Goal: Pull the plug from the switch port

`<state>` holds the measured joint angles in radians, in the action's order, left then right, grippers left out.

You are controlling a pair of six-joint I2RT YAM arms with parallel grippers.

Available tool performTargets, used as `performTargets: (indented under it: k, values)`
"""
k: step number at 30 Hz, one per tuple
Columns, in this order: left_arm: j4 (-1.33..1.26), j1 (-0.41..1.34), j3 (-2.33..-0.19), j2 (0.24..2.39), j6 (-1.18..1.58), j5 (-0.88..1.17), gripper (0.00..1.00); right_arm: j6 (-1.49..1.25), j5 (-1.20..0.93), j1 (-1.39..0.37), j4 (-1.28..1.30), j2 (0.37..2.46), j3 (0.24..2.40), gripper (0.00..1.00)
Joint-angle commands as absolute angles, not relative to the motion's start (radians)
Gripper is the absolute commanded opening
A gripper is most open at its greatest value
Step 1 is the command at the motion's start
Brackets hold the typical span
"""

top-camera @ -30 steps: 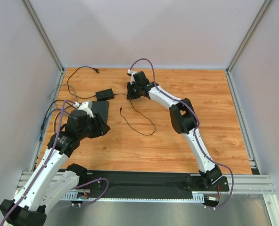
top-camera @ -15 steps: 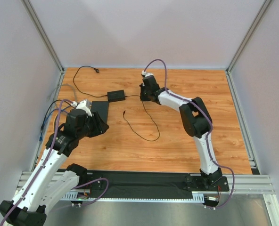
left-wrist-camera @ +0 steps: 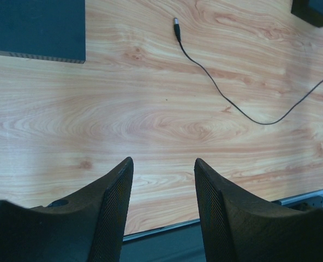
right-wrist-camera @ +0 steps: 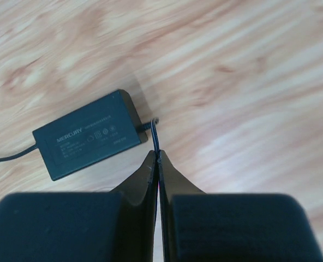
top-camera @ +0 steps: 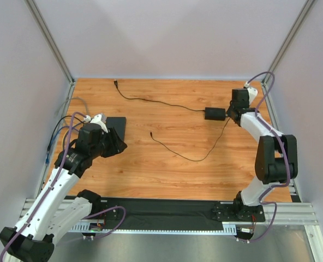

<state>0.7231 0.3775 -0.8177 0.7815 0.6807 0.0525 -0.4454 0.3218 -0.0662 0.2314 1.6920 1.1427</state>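
While overhead blurs it, right jaws pinch thin cable (right-wrist-camera: 155, 139)

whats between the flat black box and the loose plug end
Nothing but bare table between the box and the plug; clearest in the left wrist view.

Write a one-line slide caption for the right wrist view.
Right gripper shut on the thin black cable just beside the Mercury adapter brick, over the wooden table.
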Motion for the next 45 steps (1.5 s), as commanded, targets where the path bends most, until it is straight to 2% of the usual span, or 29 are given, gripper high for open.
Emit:
performTargets:
  k: [1, 14, 18, 22, 28, 29, 31, 34, 37, 38, 42, 45]
  values:
    - [0.727, 0.380, -0.867, 0.778, 0.690, 0.080, 0.56, -0.489, 0.474, -0.013, 0.282, 1.582, 1.127, 0.00]
    - [0.753, 0.380, -0.858, 0.758, 0.696, 0.064, 0.56, -0.620, 0.656, 0.201, 0.347, 1.432, 1.011, 0.00]
    - [0.761, 0.380, -0.865, 0.767, 0.695, 0.067, 0.56, -0.615, 0.632, 0.216, 0.279, 1.365, 0.960, 0.00]
    - [0.762, 0.380, -0.865, 0.769, 0.695, 0.066, 0.56, -0.575, 0.522, 0.207, 0.239, 1.455, 0.982, 0.03]
    - [0.756, 0.380, -0.859, 0.785, 0.678, 0.048, 0.56, -0.515, 0.462, 0.163, 0.267, 1.552, 1.066, 0.19]
    - [0.755, 0.380, -0.859, 0.799, 0.673, 0.045, 0.56, -0.509, 0.459, 0.153, 0.265, 1.552, 1.071, 0.29]
    - [0.747, 0.380, -0.857, 0.816, 0.666, 0.037, 0.56, -0.482, 0.465, 0.124, 0.267, 1.551, 1.087, 0.37]
    - [0.736, 0.380, -0.862, 0.836, 0.658, 0.017, 0.57, -0.445, 0.463, 0.086, 0.275, 1.549, 1.118, 0.45]
    - [0.735, 0.380, -0.879, 0.867, 0.647, -0.023, 0.57, -0.410, 0.385, 0.029, 0.227, 1.536, 1.121, 0.59]
    - [0.738, 0.380, -0.887, 0.888, 0.646, -0.055, 0.61, -0.396, 0.339, 0.006, 0.191, 1.536, 1.129, 0.66]
    - [0.791, 0.330, -0.957, 0.974, 0.643, -0.133, 0.63, -0.344, 0.201, -0.182, 0.141, 1.592, 1.212, 0.68]
    - [0.763, 0.212, -0.969, 1.023, 0.652, -0.088, 0.59, -0.308, 0.065, -0.308, 0.127, 1.678, 1.302, 0.68]
